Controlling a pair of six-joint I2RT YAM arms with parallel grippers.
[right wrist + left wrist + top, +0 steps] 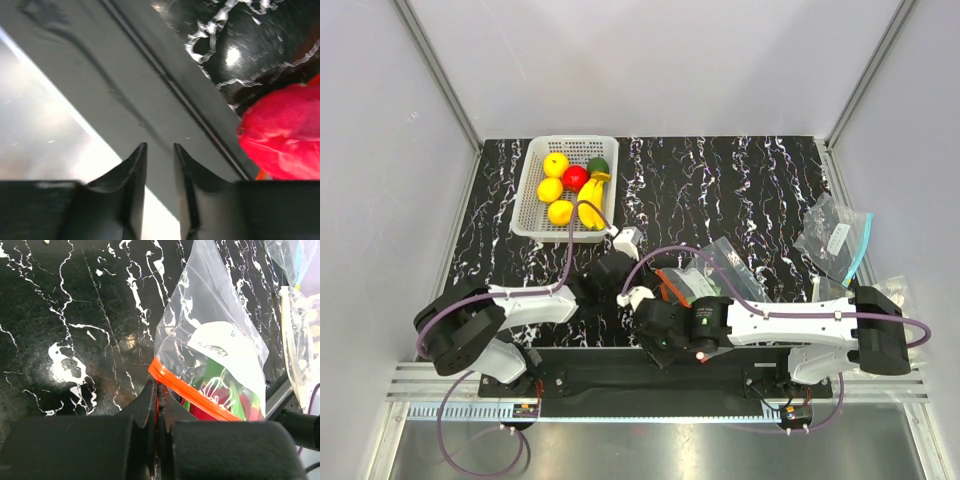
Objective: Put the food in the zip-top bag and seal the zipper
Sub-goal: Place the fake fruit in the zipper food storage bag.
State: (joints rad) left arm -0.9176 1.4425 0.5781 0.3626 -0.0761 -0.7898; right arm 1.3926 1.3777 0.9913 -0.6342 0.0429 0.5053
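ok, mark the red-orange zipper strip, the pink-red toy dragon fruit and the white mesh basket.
red-orange zipper strip (192,392): left wrist view, middle of the strip.
pink-red toy dragon fruit (280,132): right wrist view, its red body.
white mesh basket (527,185): top view, left wall.

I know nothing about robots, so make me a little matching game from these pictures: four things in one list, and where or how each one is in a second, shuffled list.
Things:
1. white mesh basket
2. clear zip-top bag with red-orange zipper strip
3. clear plastic bag with teal edge
4. left gripper

Places or states:
A. shut on the red-orange zipper strip
B. far left of the table, holding yellow round fruits and a banana bunch
C. right edge of the table
D. holds the pink-red dragon fruit

Pairs: 1-B, 2-D, 3-C, 4-A.
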